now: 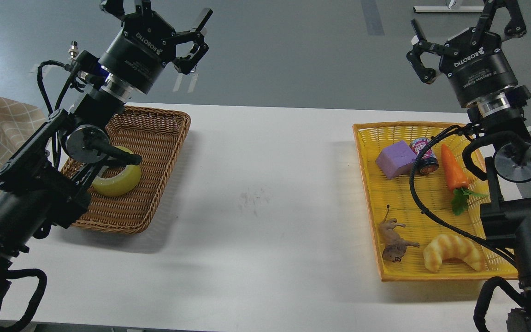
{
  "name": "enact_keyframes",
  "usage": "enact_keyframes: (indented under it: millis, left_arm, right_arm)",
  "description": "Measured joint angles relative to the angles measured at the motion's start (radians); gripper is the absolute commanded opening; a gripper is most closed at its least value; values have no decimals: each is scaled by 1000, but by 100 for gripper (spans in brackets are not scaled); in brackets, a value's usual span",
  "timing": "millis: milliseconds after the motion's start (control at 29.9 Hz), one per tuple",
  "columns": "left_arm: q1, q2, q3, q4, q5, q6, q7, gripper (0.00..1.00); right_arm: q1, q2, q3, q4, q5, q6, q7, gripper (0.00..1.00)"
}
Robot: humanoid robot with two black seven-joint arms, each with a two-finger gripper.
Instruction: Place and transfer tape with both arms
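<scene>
The tape (117,180) lies flat inside the brown wicker basket (155,138) at the left end of the desk (265,184), partly hidden by the left arm. The left end effector (191,46) hangs above that basket's far edge, fingers spread and holding nothing. The right end effector (459,32), well apart from the basket over the yellow tray (371,193), is likewise released and empty. Judging by this, the tape is either delivered or not yet picked up.
</scene>
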Motion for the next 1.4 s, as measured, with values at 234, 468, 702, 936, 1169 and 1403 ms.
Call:
enact_keyframes:
  millis: [234, 468, 702, 936, 1169, 1403]
  left_arm:
    - [0, -11, -2, -13, 0, 0, 0, 98]
    - [26, -22, -11, -16, 0, 0, -1, 98]
    - [31, -31, -32, -16, 0, 0, -2, 98]
    - [38, -39, -36, -15, 0, 0, -2, 98]
    - [38, -40, -44, -15, 0, 0, -2, 98]
    - [46, -49, -54, -16, 0, 0, -3, 98]
  right_arm:
    - [-6, 0, 0, 13, 0, 0, 0, 100]
    - [-13, 1, 0, 17, 0, 0, 0, 100]
    - [-15, 1, 0, 17, 0, 0, 0, 100]
    - [-18, 21, 0, 19, 0, 0, 0, 100]
    - [-19, 28, 0, 19, 0, 0, 0, 100]
    - [-20, 28, 0, 19, 0, 0, 0, 100]
